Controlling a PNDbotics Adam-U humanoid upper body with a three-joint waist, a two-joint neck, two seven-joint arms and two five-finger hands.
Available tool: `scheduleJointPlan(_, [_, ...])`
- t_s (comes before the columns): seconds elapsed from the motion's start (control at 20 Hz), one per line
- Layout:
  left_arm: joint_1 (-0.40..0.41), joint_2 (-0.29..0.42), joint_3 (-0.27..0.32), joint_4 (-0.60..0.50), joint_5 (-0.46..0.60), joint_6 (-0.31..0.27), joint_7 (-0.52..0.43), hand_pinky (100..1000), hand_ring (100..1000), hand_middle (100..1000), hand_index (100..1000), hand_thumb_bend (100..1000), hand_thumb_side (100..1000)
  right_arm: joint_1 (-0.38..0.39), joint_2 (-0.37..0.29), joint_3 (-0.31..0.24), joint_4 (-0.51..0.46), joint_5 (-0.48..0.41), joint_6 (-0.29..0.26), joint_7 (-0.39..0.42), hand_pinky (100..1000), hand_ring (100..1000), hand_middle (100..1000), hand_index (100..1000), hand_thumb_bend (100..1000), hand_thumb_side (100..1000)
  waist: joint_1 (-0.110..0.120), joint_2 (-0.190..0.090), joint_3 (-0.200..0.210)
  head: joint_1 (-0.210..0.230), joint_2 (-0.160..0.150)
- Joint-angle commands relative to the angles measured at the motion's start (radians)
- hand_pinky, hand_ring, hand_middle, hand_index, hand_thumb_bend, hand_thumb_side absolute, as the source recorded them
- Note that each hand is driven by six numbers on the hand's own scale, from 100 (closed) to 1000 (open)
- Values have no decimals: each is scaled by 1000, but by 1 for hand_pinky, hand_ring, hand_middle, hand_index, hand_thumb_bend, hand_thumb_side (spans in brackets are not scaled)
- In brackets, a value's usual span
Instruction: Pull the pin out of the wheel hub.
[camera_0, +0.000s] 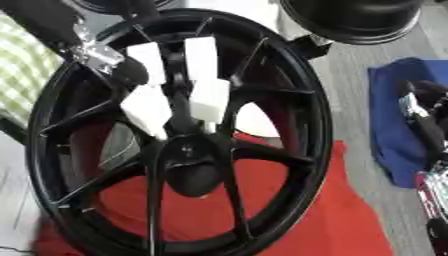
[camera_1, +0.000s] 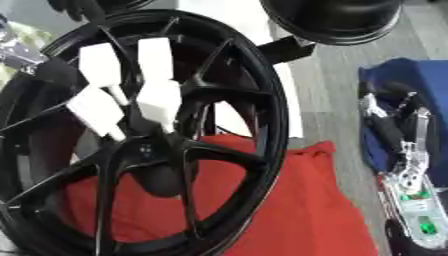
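Note:
A big black spoked wheel (camera_0: 289, 100) lies tilted across both views, its hub (camera_0: 188, 152) near the middle. My left hand (camera_0: 179, 85), with dark fingers (camera_0: 146, 107), comes in from the upper left and reaches over the wheel's upper left to beside the white blocks at the hub. Its fingers are nearly fully open near a slim dark upright piece, the pin (camera_0: 181, 107), which shows between the blocks. My right hand (camera_1: 398, 127) rests at the right edge over a blue cloth, fingers level and relaxed, holding nothing.
A red cloth (camera_0: 297, 210) lies under the wheel's lower half. The blue cloth (camera_0: 394, 115) lies on the grey floor to the right. A second black wheel (camera_0: 359, 20) stands at the top right. A green checked cloth (camera_0: 22, 75) shows at the left.

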Motion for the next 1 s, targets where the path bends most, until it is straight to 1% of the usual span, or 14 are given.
scheduleJointPlan(0.05, [-10,32,14,-17,-26,21,-1,844,820,801,888,671,693,-7,-26,-8,-22,9,0,-2,601,735,583,687,469,361,-1,-17,-1,2,-2])
scheduleJointPlan(0.1, [-9,33,15,-18,-30,23,-1,842,820,806,882,643,642,-6,-25,-8,-22,8,0,-2,601,735,584,687,470,361,-2,-16,-1,1,-2])
scheduleJointPlan(0.15, [-6,38,22,-10,-38,31,-1,842,820,806,882,643,642,-7,-25,-8,-22,8,0,-2,601,735,584,687,470,361,-3,-15,-1,1,-1])
scheduleJointPlan(0.2, [-4,40,29,-4,-50,43,-1,834,815,803,877,586,632,-7,-24,-8,-22,8,1,-2,601,735,584,687,470,362,-4,-14,-3,2,-1])
scheduleJointPlan(0.25, [-2,39,38,-1,-63,56,-1,834,815,803,877,586,632,-7,-23,-7,-22,8,1,-2,601,735,584,687,470,362,-5,-13,-4,4,-2])
scheduleJointPlan(0.3, [-1,35,44,0,-78,71,-1,827,811,800,874,538,635,-7,-22,-7,-23,8,1,-2,601,735,584,687,470,362,-5,-12,-4,5,-3])
scheduleJointPlan(0.35, [1,31,46,-3,-93,85,-1,827,811,800,874,538,635,-7,-21,-7,-23,8,1,-2,601,735,584,687,470,362,-6,-12,-5,6,-3])
scheduleJointPlan(0.4, [2,28,47,-8,-104,98,-1,816,804,793,869,474,631,-8,-21,-7,-23,8,2,-2,601,735,584,687,470,362,-6,-11,-5,6,-3])
scheduleJointPlan(0.5, [5,23,48,-11,-110,124,-1,812,801,790,865,450,619,-8,-20,-8,-23,8,2,-3,601,735,584,687,470,362,-7,-10,-7,10,-5])
scheduleJointPlan(0.6, [5,19,48,-13,-113,145,-1,807,797,783,858,439,607,-9,-20,-8,-24,7,2,-3,601,735,584,687,472,361,-7,-9,-8,11,-6])
scheduleJointPlan(0.75, [6,13,43,-9,-115,162,-1,790,782,766,843,428,597,-10,-18,-8,-24,7,3,-4,601,735,584,687,471,359,-8,-7,-11,13,-6])
scheduleJointPlan(1.0, [7,-1,29,16,-121,164,-1,775,756,737,821,446,603,-14,-15,-8,-25,6,4,-4,601,735,584,687,478,359,-11,-3,-16,16,-4])
